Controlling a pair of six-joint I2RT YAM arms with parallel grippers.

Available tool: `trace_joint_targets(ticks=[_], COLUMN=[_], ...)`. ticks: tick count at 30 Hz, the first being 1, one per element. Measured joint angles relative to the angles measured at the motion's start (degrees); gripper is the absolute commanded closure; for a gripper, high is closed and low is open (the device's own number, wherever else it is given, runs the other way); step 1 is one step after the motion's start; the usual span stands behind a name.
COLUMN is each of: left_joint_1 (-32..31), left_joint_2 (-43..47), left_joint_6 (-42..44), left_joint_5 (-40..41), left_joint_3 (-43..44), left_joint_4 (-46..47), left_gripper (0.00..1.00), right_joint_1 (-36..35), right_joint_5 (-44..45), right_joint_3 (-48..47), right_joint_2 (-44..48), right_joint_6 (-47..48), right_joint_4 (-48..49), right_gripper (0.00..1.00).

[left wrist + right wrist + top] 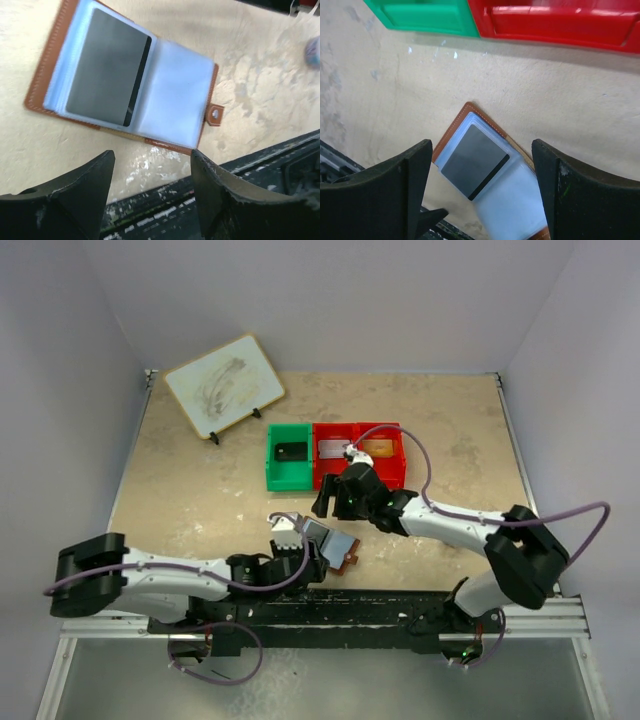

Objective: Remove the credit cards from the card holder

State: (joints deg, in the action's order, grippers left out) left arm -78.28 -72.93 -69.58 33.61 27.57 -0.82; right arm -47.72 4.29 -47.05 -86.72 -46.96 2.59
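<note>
- The card holder lies open and flat at the near middle of the table, just right of the left claw.
- A dark grey card sits in a clear sleeve on one page. The other page looks empty.
- The left claw hangs at the holder's near edge, jaws apart, gripping nothing.
- The right claw hovers over the holder from the far side, jaws wide, gripping nothing.
- A green bin and red bins stand farther back.
- To do this step well, one claw should probably pin the empty page's leather edge. The other should pinch the card at the sleeve mouth and slide it out flat, so the holder neither lifts nor folds. Which side the sleeve opens is unclear.
</note>
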Motion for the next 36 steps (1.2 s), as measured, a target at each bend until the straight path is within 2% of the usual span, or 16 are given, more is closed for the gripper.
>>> trace_joint_targets(ticks=[5, 8, 11, 13, 16, 20, 22, 26, 34, 36], left_joint_1=[-2.8, -2.7, -2.8, -2.7, -0.9, 7.2, 10.2, 11.2, 14.3, 15.1], left_joint_2=[14.2, 21.0, 22.7, 22.3, 20.7, 19.7, 19.5, 16.7, 9.2, 8.6], left_joint_6=[-4.8, -6.8, -7.6, -7.7, -6.9, -2.8, -0.8, 3.0, 7.8, 8.8], left_joint_5=[8.1, 12.7, 15.8, 17.2, 17.3, 12.9, 11.8, 10.7, 7.9, 6.6], left_joint_3=[-2.8, -4.0, -4.0, -3.8, -2.8, -1.7, -1.0, 2.3, 9.0, 9.4], left_joint_4=[-5.8, -10.9, -15.5, -18.7, -21.8, -22.0, -22.1, -22.8, -22.5, -21.9], left_gripper=[0.39, 0.32, 0.24, 0.19, 0.18, 0.18, 0.18, 0.18, 0.19, 0.17], right_joint_1=[-0.3, -0.8, -2.5, -4.4, -6.5, -7.8, -8.2, -8.5, -8.9, -8.9], right_joint_5=[4.8, 5.7, 5.7, 5.6, 5.1, 5.0, 5.3, 5.2, 5.1, 4.9], right_joint_3=[2.6, 6.3, 11.7, 15.2, 17.9, 18.3, 18.3, 18.3, 21.8, 22.9], right_joint_2=[7.1, 10.8, 14.2, 15.9, 16.7, 15.4, 14.6, 12.3, 9.3, 8.6], right_joint_6=[-1.9, -3.8, -5.7, -7.2, -9.8, -13.2, -14.5, -16.7, -21.4, -22.1], right_joint_4=[0.0, 1.5, 4.9, 7.8, 11.5, 15.9, 16.9, 18.0, 23.1, 24.4], right_gripper=[0.20, 0.23, 0.28, 0.32, 0.41, 0.47, 0.48, 0.53, 0.52, 0.55])
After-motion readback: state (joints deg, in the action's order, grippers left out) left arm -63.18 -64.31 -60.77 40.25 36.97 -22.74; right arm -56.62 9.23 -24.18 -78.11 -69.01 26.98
